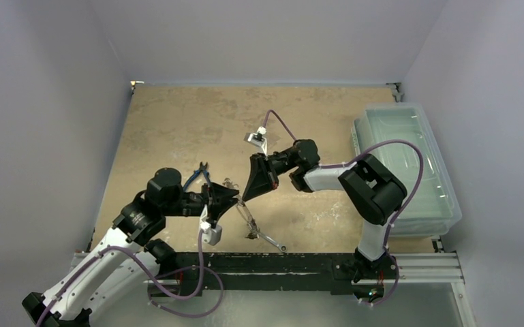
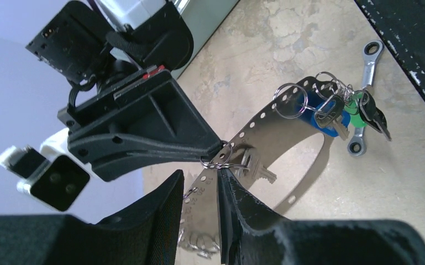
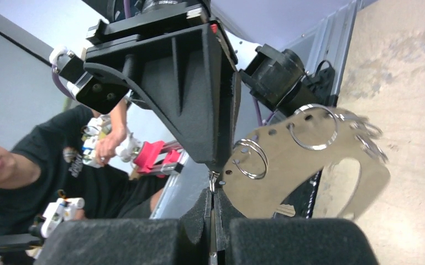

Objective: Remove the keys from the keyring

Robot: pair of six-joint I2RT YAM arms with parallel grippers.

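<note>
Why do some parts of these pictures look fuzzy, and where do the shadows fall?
Right wrist view: the keyring is smeared at its far end, and the person behind is soft. Left wrist view: the keys are sharp, and the keyring throws no clear shadow on the table. Top view: even light, only faint shadows.

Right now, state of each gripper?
Left gripper: closing on the keyring.
Right gripper: closed, pinching a small split ring carrying a key.
</note>
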